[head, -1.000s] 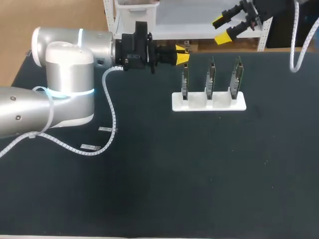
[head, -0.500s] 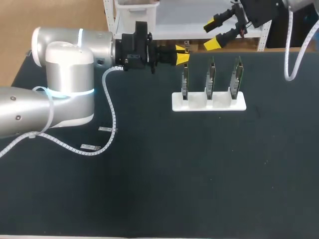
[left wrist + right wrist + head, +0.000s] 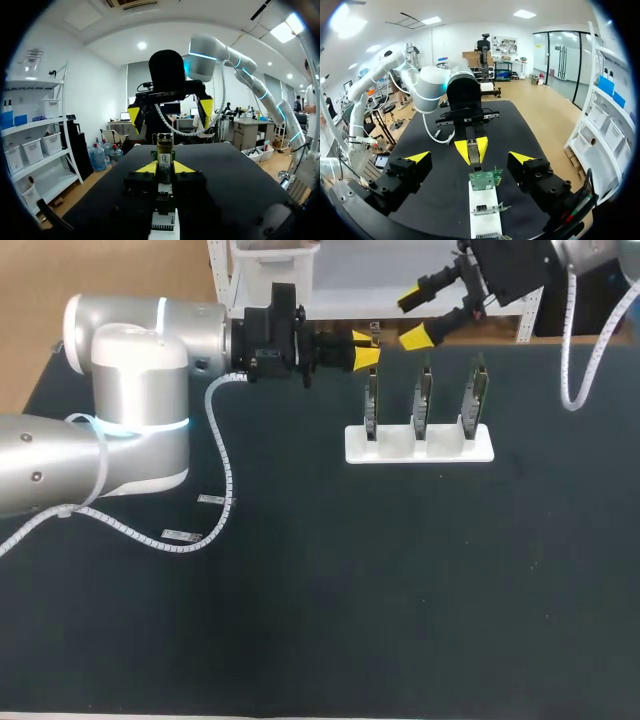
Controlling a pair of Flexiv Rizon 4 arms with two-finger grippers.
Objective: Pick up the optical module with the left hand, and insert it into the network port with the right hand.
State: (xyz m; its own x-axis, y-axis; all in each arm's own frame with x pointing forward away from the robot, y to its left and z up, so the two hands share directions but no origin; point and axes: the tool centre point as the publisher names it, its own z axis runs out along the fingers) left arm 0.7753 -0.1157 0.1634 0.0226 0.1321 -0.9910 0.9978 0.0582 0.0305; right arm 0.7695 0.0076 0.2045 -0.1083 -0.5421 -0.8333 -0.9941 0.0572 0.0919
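Left wrist view shows the left gripper (image 3: 164, 169) clamped on the module (image 3: 164, 156), whose lower end is hidden between the yellow tips. From the head view it sits just behind the rack (image 3: 420, 447) of upright cards (image 3: 423, 400), their ports too small to make out. The right gripper (image 3: 417, 320) hangs nearby, spread wide.
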